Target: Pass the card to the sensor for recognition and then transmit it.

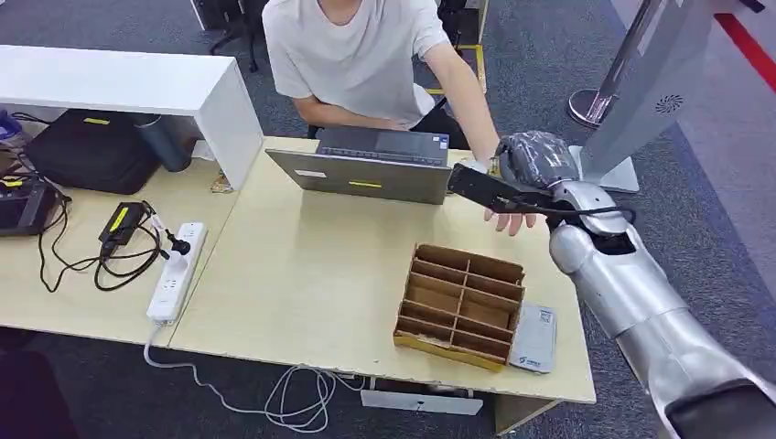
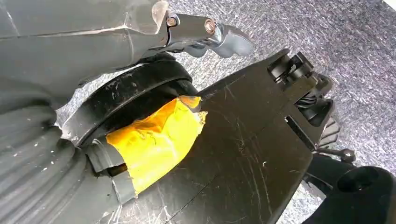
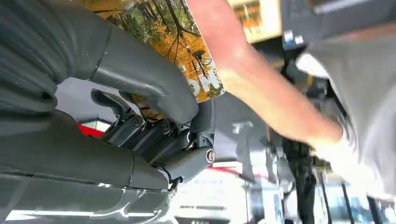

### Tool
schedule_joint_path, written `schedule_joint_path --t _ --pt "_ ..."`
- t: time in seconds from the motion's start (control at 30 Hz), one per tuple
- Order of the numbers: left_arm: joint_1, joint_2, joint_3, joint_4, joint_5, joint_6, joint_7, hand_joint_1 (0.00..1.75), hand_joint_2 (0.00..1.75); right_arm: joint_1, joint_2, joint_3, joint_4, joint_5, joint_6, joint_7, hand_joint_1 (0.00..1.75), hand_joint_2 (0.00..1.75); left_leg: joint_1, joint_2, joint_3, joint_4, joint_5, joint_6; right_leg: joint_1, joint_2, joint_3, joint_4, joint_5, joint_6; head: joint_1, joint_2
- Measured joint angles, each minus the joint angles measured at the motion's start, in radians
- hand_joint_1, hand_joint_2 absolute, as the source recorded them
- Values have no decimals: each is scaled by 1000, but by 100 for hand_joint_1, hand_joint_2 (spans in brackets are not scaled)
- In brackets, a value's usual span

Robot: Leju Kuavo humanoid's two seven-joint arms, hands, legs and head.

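Pinching the autumn-forest printed card between thumb and fingers, the right hand hovers above the pale wooden surface, just beside a person's outstretched hand; the left hand's state I cannot tell.

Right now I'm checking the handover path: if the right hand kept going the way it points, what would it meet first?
Probably the person's hand, just beyond the right hand, which holds the card. Past that sits the laptop. Depth is uncertain.
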Motion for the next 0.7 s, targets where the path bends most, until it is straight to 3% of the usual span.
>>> schedule_joint_path --t 0.03,0.07,0.1,0.17,0.27,0.43,0.47,0.7 --pt "0 0 0 0 -3 -2 0 0 175 8 3 2 1 29 -76 4 175 175 0 -1 0 0 0 0 0 0 0 0 0 0 0 0" --pt "0 0 0 0 -10 -3 0 0 175 24 5 4 2 83 -213 11 175 175 0 -1 0 0 0 0 0 -1 0 0 0 0 0 0" --pt "0 0 -2 0 -13 -5 0 0 175 38 7 3 2 126 -304 13 175 175 0 -1 0 0 0 0 0 -1 0 0 0 0 0 0" --pt "-1 0 -7 0 -20 -10 2 0 175 72 13 -6 9 217 -449 8 175 175 0 -1 0 0 0 0 0 0 0 0 0 0 0 0" --pt "-2 0 -13 0 -26 -14 2 0 175 123 21 -42 13 327 -531 -3 175 175 0 -2 0 0 0 0 0 -1 0 -1 0 0 0 0" --pt "-2 0 -15 0 -29 -18 2 0 175 196 38 -141 -2 430 -538 -38 175 175 0 -2 0 0 0 0 0 -1 0 0 0 0 0 0" --pt "-2 0 -15 0 -29 -18 2 0 175 204 40 -155 -2 432 -538 -46 0 175 0 -2 0 0 0 0 0 -2 0 0 0 0 0 0" --pt "-2 0 -15 0 -24 -24 -11 0 175 246 53 -221 -2 454 -540 -72 0 175 0 -2 -1 0 0 0 0 -1 0 0 0 0 0 0"
